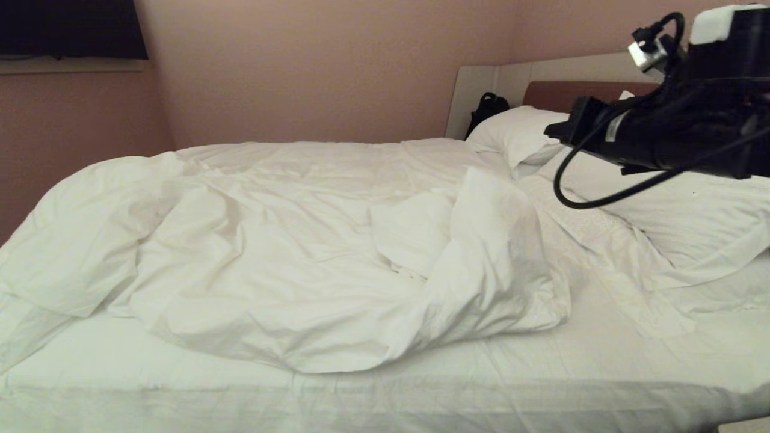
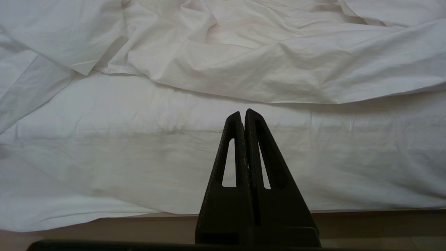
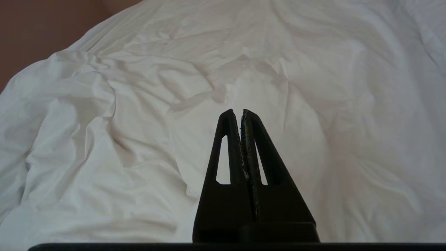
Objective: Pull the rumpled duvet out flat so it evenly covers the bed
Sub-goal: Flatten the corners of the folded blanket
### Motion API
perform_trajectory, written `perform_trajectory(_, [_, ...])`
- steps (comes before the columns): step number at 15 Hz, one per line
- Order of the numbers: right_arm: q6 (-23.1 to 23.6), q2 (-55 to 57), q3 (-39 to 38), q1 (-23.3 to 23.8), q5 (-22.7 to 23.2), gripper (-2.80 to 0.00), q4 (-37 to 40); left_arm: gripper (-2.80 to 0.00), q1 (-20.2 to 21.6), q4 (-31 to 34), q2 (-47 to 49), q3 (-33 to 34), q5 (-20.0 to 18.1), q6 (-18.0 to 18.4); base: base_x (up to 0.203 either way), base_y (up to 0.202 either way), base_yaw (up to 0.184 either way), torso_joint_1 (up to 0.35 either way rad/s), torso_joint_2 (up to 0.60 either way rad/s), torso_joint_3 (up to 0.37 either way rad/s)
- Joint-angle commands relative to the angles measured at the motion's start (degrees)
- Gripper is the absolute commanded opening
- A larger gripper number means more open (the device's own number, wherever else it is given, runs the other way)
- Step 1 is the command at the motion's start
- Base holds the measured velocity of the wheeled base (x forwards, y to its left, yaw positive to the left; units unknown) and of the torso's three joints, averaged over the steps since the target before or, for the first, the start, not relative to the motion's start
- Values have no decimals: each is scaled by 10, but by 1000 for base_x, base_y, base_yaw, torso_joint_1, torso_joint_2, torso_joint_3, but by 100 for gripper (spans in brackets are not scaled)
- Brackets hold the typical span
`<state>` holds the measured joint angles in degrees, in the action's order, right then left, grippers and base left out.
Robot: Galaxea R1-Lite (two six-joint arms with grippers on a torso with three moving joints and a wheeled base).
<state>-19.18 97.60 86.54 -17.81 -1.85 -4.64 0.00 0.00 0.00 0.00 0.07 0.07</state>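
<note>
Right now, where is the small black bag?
In the head view, the small black bag sits just right of centre, against the pale grey headboard panel, just behind the far white pillow.

Bed (image 1: pixel 385 391), white fitted sheet bare along near edge: rumpled duvet (image 1: pixel 289 252) heaped over its middle and far side (one fold standing up), two white pillows (image 1: pixel 517 135) beyond duvet by brown headboard (image 1: pixel 571 95).

White duvet (image 1: pixel 289 252) and pillows (image 1: pixel 517 135); brown headboard (image 1: pixel 565 93); pinkish wall (image 1: pixel 313 66); black grippers (image 3: pixel 237 111).
</note>
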Motion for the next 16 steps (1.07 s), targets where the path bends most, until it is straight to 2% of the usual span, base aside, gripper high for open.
perform_trajectory(1, [-7,90,79,-14,-62,-280,99,-280,0,-1,0,0,0,0,0,0,0,0,0,0])
perform_trajectory(3, [-37,147,160,-27,-103,-280,152,-280,0,0,0,0,0,-1,0,0,0,0,0,0])
perform_trajectory(6, [-81,201,228,-37,-118,-280,208,-280,0,-1,0,0,0,0,0,0,0,0,0,0])
perform_trajectory(15, [-66,215,237,-84,-117,-280,201,-280,0,-1,0,0,0,-1,0,0,0,0,0,0])
perform_trajectory(16, [-60,216,237,-89,-118,0,197,-280,0,-1,0,0,0,-1,0,0,0,0,0,0])
